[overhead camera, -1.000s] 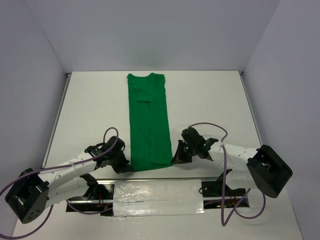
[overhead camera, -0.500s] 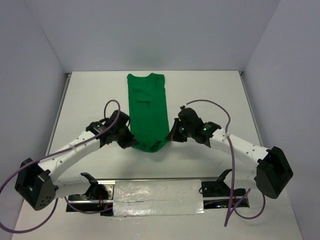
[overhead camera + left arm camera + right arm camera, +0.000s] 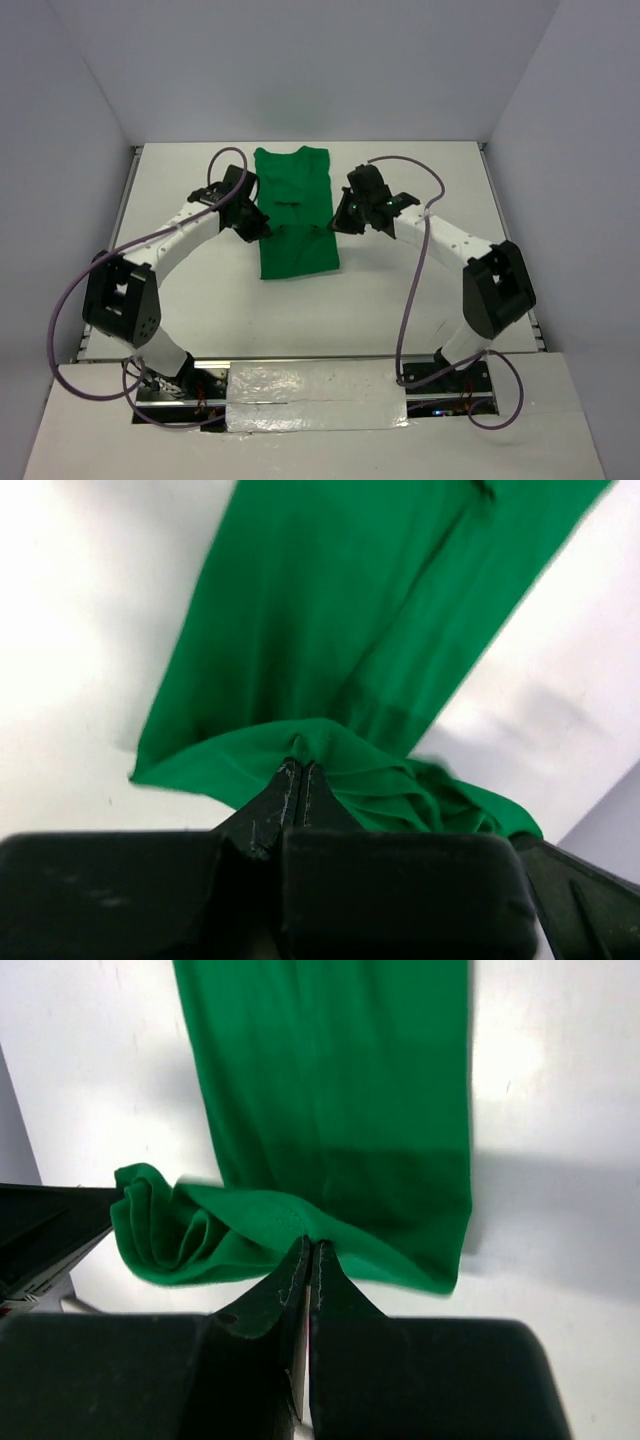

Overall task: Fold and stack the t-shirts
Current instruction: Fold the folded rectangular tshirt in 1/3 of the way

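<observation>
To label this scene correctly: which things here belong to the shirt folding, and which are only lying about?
Job:
- shirt
- left tool, shut on the shirt
- right tool, shut on the shirt

Not the job:
- table
- purple cables
- silver strip at the near edge

White-shelled arms [image 3: 175, 240], black joints [image 3: 122, 300], black left tool [image 3: 262, 228] and right tool [image 3: 337, 222], purple cables [image 3: 413, 290].

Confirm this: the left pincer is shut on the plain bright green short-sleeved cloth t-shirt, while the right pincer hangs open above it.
Not quite. The right pincer is not open: the right wrist view shows its jaws closed on a pinched fold of the plain bright green short-sleeved cloth t-shirt. The left pincer is shut on the shirt, as you said.
</observation>
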You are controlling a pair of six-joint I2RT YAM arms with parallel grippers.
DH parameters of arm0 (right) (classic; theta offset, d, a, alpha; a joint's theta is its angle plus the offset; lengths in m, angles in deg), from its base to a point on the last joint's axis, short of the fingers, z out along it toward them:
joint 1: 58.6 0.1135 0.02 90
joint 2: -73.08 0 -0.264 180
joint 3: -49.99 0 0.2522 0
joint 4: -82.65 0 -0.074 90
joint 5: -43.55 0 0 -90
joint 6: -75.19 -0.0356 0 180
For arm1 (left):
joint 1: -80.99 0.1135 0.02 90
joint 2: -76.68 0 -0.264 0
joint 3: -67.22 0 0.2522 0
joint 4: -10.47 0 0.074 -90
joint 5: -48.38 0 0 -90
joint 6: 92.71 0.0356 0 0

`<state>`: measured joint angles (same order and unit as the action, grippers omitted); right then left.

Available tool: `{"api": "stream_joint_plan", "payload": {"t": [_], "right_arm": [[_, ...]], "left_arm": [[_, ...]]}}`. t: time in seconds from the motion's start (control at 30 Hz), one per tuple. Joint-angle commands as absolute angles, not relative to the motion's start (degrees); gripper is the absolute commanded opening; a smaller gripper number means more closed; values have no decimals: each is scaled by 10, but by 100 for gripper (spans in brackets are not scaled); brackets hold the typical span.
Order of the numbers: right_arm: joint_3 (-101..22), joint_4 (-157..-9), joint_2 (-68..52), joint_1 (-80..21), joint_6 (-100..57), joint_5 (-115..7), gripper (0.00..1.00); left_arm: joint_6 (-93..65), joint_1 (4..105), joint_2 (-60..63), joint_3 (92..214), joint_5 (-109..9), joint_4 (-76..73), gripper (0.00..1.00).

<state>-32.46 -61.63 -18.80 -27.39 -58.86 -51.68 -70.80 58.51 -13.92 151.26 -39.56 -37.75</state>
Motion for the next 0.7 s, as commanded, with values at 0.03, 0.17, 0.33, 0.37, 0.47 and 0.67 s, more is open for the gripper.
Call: {"api": "stream_joint_plan", "payload": {"t": [0.03,0.17,0.33,0.37,0.47,0.67], "right_arm": [[-408,-621,-257,-292,-563,-525,0],[-459,-613,-312,-305,-561,-533,0],[-529,-602,-388,-320,-560,-548,0],[-542,-593,-400,-321,-559,-551,0],[-583,-585,-449,-326,-552,-551,6],[-649,-555,-484,-330,-545,-541,54]], "left_arm": [[-663,616,-212,1580,-409,-355,0],[-648,623,-264,1640,-387,-372,0],[-645,645,-325,1683,-393,-371,0],[-643,647,-332,1687,-392,-370,0],[-639,654,-368,1712,-391,-370,0],[-626,667,-448,1818,-349,-440,70]]}}
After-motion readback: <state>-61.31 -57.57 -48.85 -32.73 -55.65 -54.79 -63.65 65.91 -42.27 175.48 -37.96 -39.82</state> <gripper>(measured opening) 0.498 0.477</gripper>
